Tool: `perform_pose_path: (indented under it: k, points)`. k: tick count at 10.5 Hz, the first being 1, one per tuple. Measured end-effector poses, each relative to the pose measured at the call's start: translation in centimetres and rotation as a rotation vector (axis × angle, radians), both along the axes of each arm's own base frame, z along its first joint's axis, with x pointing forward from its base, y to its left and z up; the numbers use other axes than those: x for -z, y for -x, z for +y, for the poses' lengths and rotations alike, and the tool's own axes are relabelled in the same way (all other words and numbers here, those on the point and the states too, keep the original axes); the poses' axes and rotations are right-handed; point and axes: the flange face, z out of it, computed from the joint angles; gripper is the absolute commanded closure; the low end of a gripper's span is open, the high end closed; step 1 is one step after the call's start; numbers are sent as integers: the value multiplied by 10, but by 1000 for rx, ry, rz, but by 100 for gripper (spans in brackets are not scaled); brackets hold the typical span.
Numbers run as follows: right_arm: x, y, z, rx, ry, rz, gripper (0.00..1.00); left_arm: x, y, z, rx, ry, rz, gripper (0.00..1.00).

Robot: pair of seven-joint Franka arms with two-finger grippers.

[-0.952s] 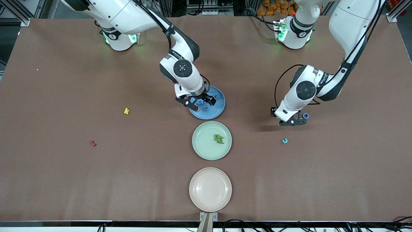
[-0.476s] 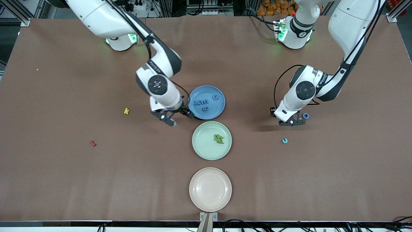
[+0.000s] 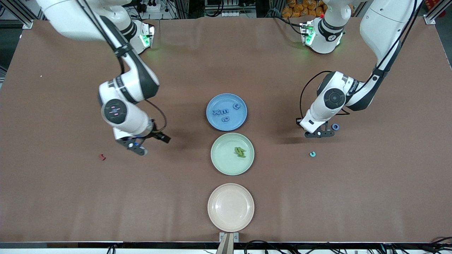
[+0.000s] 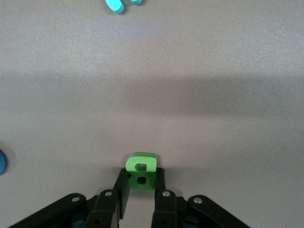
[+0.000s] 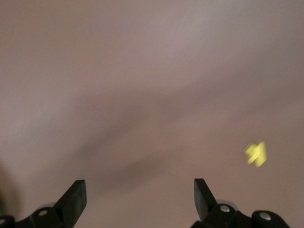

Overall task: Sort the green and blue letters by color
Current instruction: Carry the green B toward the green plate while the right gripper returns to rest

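My left gripper (image 3: 319, 133) is low over the table toward the left arm's end, shut on a green letter B (image 4: 140, 167). A blue o (image 3: 335, 126) lies beside it, and also shows in the left wrist view (image 4: 1, 161). A teal letter (image 3: 312, 154) lies nearer the front camera. The blue plate (image 3: 215, 102) holds blue letters (image 3: 221, 112) and a blue c (image 3: 236, 106). The green plate (image 3: 222, 160) holds green letters (image 3: 240, 151). My right gripper (image 3: 151, 144) is open and empty over bare table toward the right arm's end.
A yellow k (image 5: 256, 154) shows in the right wrist view; the right arm hides it in the front view. A small dark red letter (image 3: 102, 157) lies close to the right gripper. A beige plate (image 3: 231, 225) sits nearest the front camera.
My right arm swung away from over the blue plate toward its own end of the table, empty, uncovering the blue letters on the plate. My left gripper has barely moved.
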Motion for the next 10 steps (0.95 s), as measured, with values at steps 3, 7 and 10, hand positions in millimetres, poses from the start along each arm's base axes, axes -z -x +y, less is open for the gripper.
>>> perform_pose_path:
  k: [3,7,10]
  points:
    - [-14,-27,-105,-73,28,-32,0,-17,-12,-13,12,24,-50,100]
    - [-41,-39,-194,-153,63,-74,0,-84,-39,-80,91,109,-186,100]
    - [-108,-38,-216,-182,81,-128,0,-126,-55,-132,113,198,-255,100]
